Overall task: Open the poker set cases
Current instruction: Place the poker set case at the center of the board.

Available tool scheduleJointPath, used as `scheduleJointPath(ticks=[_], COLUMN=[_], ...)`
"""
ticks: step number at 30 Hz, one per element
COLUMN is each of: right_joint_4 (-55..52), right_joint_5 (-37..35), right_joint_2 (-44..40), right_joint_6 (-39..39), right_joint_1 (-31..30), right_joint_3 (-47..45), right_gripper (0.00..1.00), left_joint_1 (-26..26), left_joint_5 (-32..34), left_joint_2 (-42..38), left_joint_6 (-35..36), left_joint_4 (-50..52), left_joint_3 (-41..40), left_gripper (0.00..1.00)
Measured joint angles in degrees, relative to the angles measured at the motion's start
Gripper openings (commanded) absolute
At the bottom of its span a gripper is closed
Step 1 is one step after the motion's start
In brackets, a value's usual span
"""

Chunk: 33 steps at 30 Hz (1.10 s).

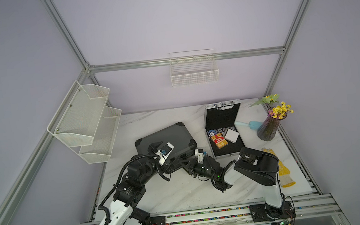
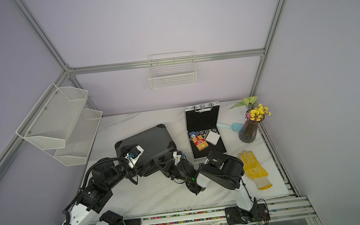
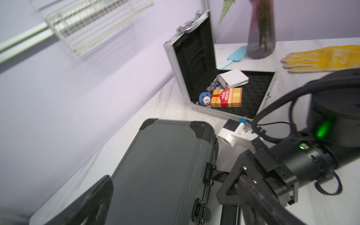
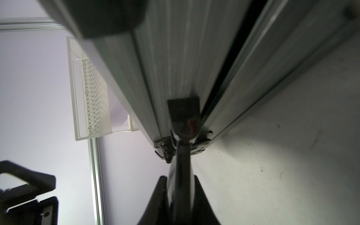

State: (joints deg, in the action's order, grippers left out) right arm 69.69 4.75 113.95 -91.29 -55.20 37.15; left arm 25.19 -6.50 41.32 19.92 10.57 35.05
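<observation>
Dark grey case (image 1: 172, 136): lies flat on the marble table (image 1: 183, 192), left of centre. In the right wrist view we see a thin dark gap along the front seam, so we judge the lid barely cracked, not raised.
Silver case (image 1: 222, 115): just to its right, lid standing upright, already open. Inside are a red card box (image 1: 219, 141), a white box (image 1: 231, 135) and chips (image 1: 211, 133).
Handling: we judge the grey case rigid and fairly heavy, with smooth faces that give little purchase. The front edge or the black handle (image 3: 216, 173) looks the best hold, with the base kept down.
Left gripper (image 1: 171, 163): raised well above the case, fingers spread wide, holding nothing.
Right gripper (image 4: 181, 185): fingers narrow, and as we read it clamped on the black handle.
Around: a vase of flowers (image 1: 267, 129), a blue spatula (image 1: 247, 124) and a yellow glove (image 2: 253, 169), all well to the right.
In the way: both arms crowd the grey case. The silver case sits near the lid's right corner.
</observation>
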Motion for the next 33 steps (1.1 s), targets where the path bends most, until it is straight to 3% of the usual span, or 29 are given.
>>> scheduleJointPath(ticks=[6, 9, 15, 19, 29, 33], right_joint_4=[-1.2, -1.2, 3.1, 6.9, 8.1, 2.6], right_joint_5=[0.2, 0.2, 1.4, 2.0, 2.4, 3.8], right_joint_2=[-0.7, -0.7, -1.4, -3.5, -4.2, -6.6], right_joint_6=[-0.2, -0.5, 0.2, 0.3, 0.6, 3.7], right_joint_1=[0.0, 0.0, -0.3, -0.6, -0.5, -0.2], right_joint_3=[-0.1, -0.1, 1.8, 3.0, 3.6, 4.2], right_gripper=[0.01, 0.21, 0.48, 0.58, 0.60, 0.60], left_joint_1=[-1.9, -4.2, -12.3, -17.2, -23.0, -25.8], left_joint_5=[14.2, 16.4, 14.2, 11.4, 6.2, 2.7], left_joint_2=[13.9, 18.5, 22.1, 22.2, 22.0, 21.1], left_joint_6=[-16.3, -22.7, -33.0, -37.2, -42.5, -45.3], left_joint_4=[6.7, 10.1, 14.6, 15.7, 19.0, 20.9], left_joint_3=[6.2, 8.0, 8.4, 8.4, 8.4, 8.4], left_gripper=[1.00, 1.00, 0.98, 0.97, 0.97, 0.98])
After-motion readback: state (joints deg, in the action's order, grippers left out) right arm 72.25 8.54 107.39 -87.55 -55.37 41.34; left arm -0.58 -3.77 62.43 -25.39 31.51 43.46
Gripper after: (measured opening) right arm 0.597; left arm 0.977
